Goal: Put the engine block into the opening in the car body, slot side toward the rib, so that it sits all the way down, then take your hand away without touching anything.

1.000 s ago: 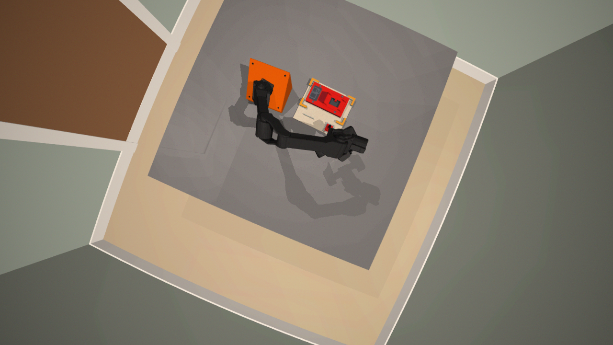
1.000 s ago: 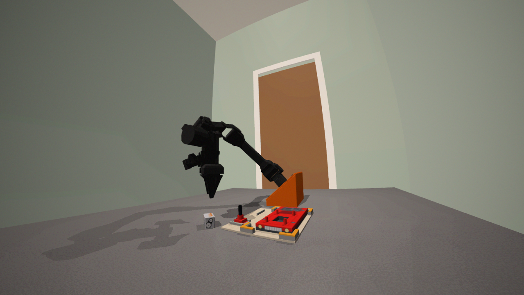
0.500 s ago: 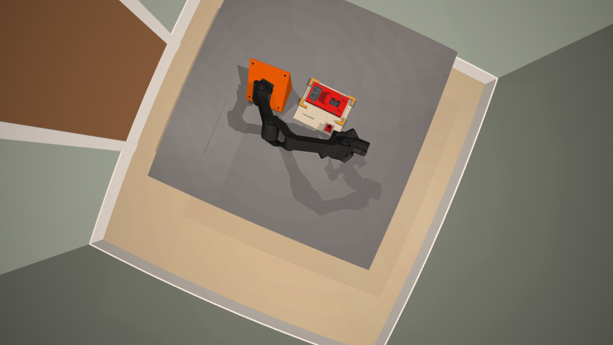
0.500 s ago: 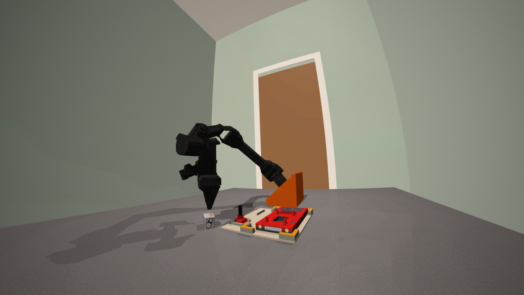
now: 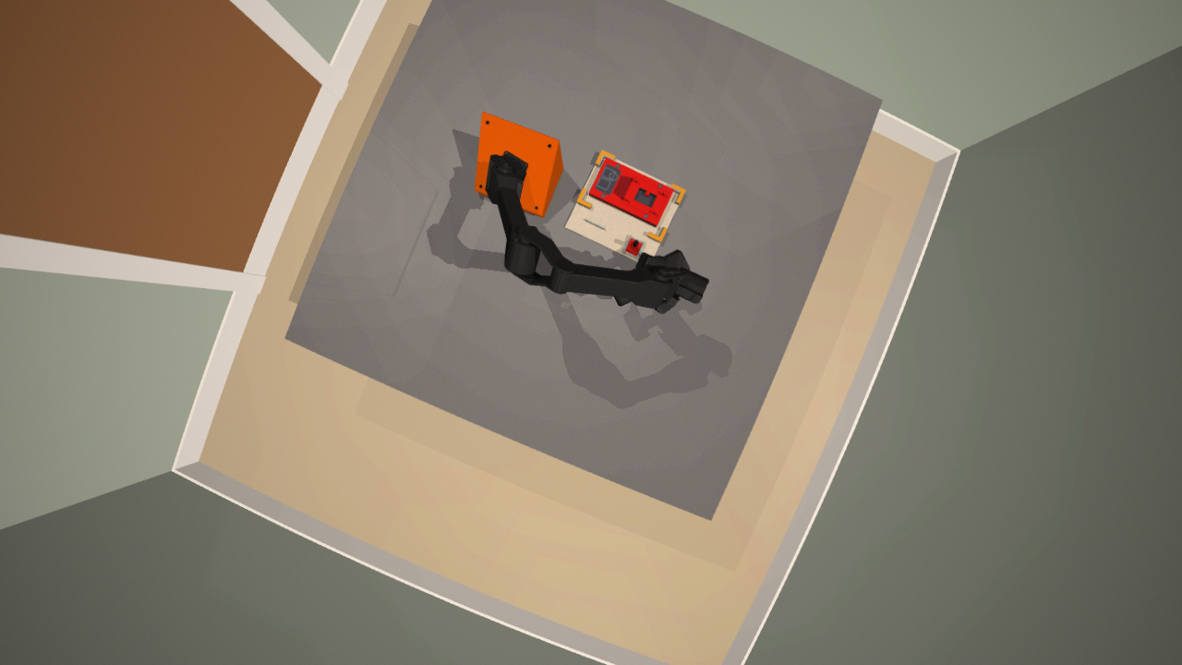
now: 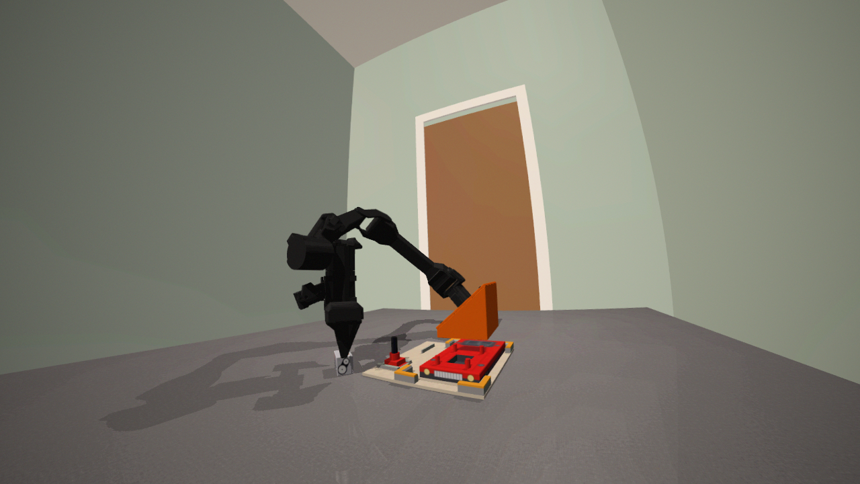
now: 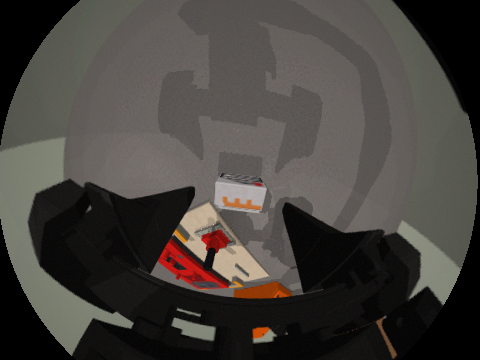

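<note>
The engine block (image 6: pixel 343 366) (image 7: pixel 242 195) is a small white cube with orange marks on top and round details on its side. It stands on the grey table left of the board and is hidden under my arm in the overhead view. My gripper (image 5: pixel 693 287) (image 6: pixel 344 355) (image 7: pixel 240 199) points straight down over it, open and empty, with the fingertips level with the block's top. The red car body (image 5: pixel 653 186) (image 6: pixel 434 364) (image 7: pixel 182 262) lies on the beige board (image 5: pixel 591 222) (image 6: pixel 384 374) (image 7: pixel 200 223), its rectangular opening facing up and empty.
A red base with a black post (image 5: pixel 633 245) (image 6: pixel 394 355) (image 7: pixel 216 242) stands at the board's corner nearest the block. The orange wedge (image 5: pixel 538 165) (image 6: pixel 476 312) (image 7: pixel 268 290) that carries the arm is behind the board. A brown door is in the back wall.
</note>
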Controlling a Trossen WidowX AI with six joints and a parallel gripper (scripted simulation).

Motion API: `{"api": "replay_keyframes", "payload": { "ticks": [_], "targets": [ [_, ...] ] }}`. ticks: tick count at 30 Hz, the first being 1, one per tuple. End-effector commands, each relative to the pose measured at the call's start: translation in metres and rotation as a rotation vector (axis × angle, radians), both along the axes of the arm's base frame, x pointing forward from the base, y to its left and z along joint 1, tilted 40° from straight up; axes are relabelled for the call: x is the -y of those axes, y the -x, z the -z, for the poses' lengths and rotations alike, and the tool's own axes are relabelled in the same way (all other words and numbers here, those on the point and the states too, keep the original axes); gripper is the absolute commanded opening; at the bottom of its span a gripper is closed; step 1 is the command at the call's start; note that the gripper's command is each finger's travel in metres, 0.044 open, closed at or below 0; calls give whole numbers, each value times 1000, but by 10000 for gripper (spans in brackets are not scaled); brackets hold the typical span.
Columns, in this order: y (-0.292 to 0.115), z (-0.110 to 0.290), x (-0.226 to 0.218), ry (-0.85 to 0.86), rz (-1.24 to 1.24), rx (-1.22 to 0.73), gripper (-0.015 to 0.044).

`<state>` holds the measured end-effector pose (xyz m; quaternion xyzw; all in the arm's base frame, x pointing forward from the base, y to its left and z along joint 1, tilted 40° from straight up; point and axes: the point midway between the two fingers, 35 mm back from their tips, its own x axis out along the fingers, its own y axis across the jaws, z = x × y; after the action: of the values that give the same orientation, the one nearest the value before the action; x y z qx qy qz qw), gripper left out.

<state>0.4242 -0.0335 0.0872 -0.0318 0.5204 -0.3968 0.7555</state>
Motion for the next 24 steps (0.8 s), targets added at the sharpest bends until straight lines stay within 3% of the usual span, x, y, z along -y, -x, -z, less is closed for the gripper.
{"api": "replay_keyframes", "payload": {
  "ticks": [1,15,24],
  "targets": [
    [0,7,3,-3,-5,-5,440],
    [-3,22,16,-1,-5,-5,440],
    [-3,22,16,-1,-5,-5,223]
  ]
}}
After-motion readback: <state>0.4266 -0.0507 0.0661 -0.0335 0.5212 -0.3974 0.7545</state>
